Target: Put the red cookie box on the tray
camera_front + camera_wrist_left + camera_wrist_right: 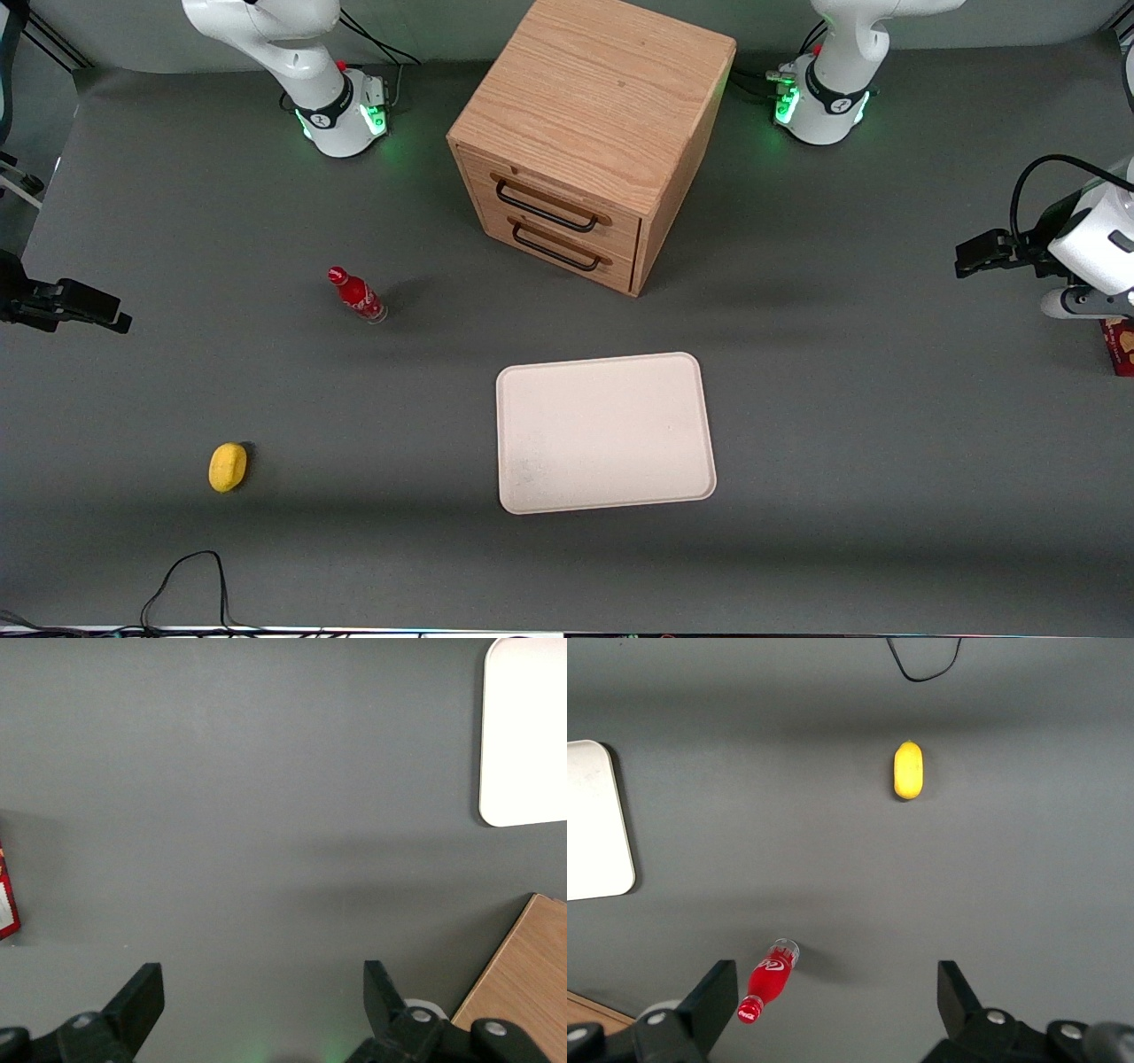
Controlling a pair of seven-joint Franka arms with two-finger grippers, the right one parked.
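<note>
The red cookie box (1121, 346) lies at the working arm's end of the table, mostly cut off by the front view's edge and partly hidden under the arm. Only a sliver of the box (7, 895) shows in the left wrist view. My gripper (970, 255) hovers above the table close to the box, toward the tray from it. The gripper (263, 992) is open, with only bare grey mat between its fingers. The cream-white tray (605, 432) lies flat mid-table with nothing on it, and a corner of the tray (527, 726) shows in the wrist view.
A wooden two-drawer cabinet (589, 133) stands farther from the front camera than the tray. A small red bottle (356, 295) and a yellow lemon-like object (228, 466) lie toward the parked arm's end. A black cable (190, 576) loops near the table's front edge.
</note>
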